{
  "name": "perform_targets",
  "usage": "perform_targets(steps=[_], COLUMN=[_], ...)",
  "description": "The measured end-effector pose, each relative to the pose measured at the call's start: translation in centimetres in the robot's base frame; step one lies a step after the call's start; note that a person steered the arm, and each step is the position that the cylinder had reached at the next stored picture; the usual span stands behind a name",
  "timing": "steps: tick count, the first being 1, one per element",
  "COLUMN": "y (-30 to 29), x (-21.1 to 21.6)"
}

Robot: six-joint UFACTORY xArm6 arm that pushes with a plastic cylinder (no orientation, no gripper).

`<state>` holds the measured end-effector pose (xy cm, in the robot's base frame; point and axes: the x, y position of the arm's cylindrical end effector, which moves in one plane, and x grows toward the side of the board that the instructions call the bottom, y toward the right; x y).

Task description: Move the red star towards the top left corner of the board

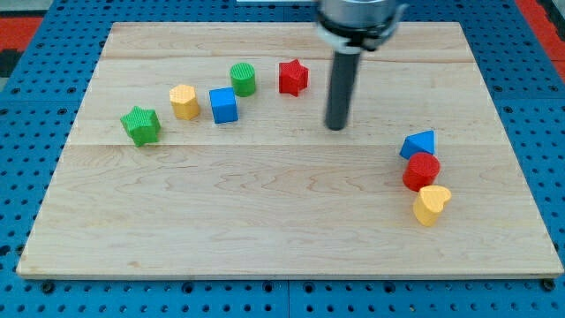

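Red star (293, 77) sits apart from my tip (335, 127), at its 10 o'clock; no fingers visible, state unknowable.

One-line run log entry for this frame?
target: red star, upper middle | my tip: to its lower right, apart | nearest neighbour: green cylinder on its left | contact: none

We see bare wood between my tip (336, 126) and the red star block (293, 77). Leftward, the green cylinder block (243, 79) stands near the star, with the blue cube block (224, 105) just beyond, obstructing a direct leftward push.
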<state>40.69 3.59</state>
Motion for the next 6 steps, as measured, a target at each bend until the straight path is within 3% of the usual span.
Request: perform_targets(steps=[1,2,3,4,6], y=[-1.1,2.1,1.4,-2.5,-16.9], x=[-2.1,-3.4,-7.1,-9.5,-18.1])
